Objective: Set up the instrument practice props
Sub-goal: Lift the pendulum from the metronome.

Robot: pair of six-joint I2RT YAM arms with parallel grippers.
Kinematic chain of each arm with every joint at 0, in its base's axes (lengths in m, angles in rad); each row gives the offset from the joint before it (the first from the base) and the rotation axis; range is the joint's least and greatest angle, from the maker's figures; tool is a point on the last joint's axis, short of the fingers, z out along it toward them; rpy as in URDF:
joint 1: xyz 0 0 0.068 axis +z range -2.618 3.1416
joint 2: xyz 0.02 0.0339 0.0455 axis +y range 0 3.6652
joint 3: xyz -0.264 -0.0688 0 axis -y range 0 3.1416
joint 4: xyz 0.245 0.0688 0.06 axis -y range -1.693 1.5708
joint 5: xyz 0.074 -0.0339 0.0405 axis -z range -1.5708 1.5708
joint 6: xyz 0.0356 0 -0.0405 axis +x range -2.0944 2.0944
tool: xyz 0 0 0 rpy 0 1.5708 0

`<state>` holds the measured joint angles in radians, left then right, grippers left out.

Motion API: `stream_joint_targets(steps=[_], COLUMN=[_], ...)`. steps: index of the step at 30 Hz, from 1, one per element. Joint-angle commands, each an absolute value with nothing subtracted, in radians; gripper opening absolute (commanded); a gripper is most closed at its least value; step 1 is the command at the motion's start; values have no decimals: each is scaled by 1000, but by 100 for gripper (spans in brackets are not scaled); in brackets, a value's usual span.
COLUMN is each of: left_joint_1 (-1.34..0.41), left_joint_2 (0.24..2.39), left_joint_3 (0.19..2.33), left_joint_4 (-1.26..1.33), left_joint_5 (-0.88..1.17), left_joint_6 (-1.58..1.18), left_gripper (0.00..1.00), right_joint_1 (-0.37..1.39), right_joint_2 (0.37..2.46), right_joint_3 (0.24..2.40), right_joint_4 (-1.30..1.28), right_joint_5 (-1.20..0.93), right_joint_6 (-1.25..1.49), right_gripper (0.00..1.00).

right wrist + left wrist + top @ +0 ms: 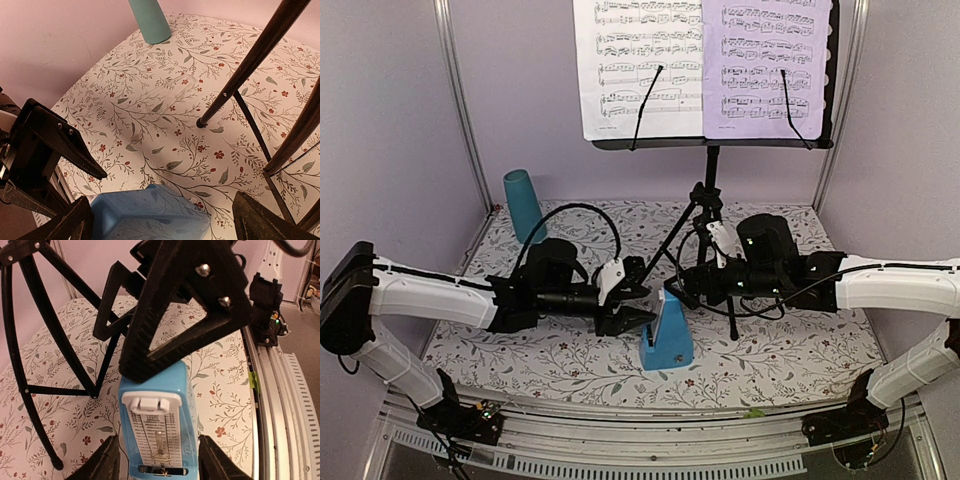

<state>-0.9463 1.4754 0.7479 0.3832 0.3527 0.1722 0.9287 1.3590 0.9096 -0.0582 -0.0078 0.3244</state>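
While the left gripper [649, 301] straddles the blue metronome [667, 345] with its jaws apart, a sliver of gap showing on at least one side, the right gripper [167, 220] hangs wide open facing it from the other side, gripping nothing. Metronome stands upright on the floral tabletop [800, 350], front middle, just ahead of the tripod legs of the black music stand [711, 165]. White page [640, 60] and lavender page [765, 60] sit side by side on the stand's tray, white on the left; teal cup [523, 205] is back-left, well apart.
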Motion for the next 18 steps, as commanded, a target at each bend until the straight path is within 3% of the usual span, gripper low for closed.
stream_joint_targets(steps=[1,18], left_joint_1=[-933,-935], left_joint_2=[1475,1504], left_joint_3=[769,795], left_joint_4=[362,339], left_joint_5=[420,483], left_joint_6=[159,149], left_gripper=[54,54], right_joint_1=[937,937], right_joint_2=[1385,1387], right_joint_3=[919,918], right_joint_4=[-122,-124], right_joint_5=[15,21], right_joint_6=[308,310], right_gripper=[99,99])
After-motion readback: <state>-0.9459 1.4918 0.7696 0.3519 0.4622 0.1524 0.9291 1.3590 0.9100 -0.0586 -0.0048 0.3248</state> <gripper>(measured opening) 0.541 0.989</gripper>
